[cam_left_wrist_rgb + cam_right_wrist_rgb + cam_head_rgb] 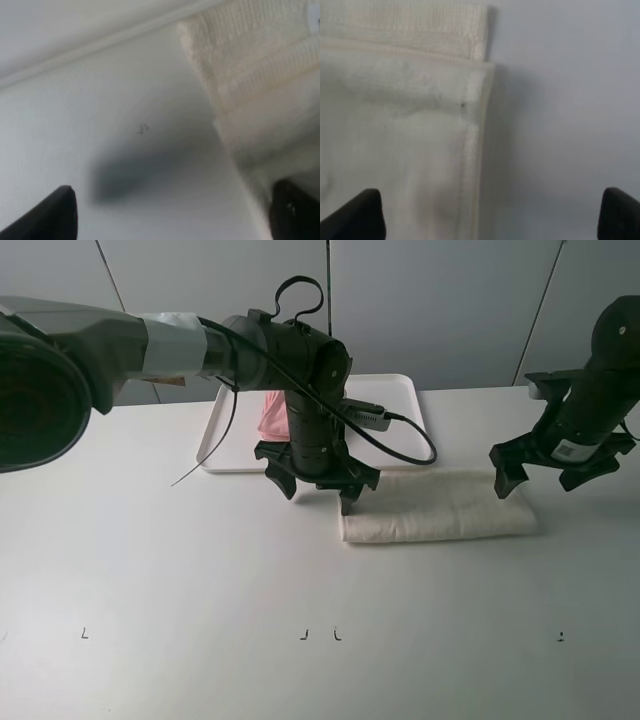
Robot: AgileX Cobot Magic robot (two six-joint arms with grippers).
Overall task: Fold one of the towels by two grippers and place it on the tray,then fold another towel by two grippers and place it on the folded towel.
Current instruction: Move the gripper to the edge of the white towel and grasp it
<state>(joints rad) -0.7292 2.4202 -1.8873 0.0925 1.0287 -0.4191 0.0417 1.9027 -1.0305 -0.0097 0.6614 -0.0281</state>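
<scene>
A cream towel (440,508) lies folded once into a long strip on the white table, in front of the white tray (400,400). A pink towel (272,412) lies on the tray, mostly hidden by my left arm. My left gripper (318,486) is open, just above the strip's left end; that end shows in the left wrist view (260,95). My right gripper (540,475) is open above the strip's right end, whose layered edge shows in the right wrist view (420,140). Neither gripper holds anything.
The tray stands at the back of the table, behind the left gripper. A black cable (400,445) loops from the left arm over the tray's front edge. Small black marks (320,634) lie near the table's front edge.
</scene>
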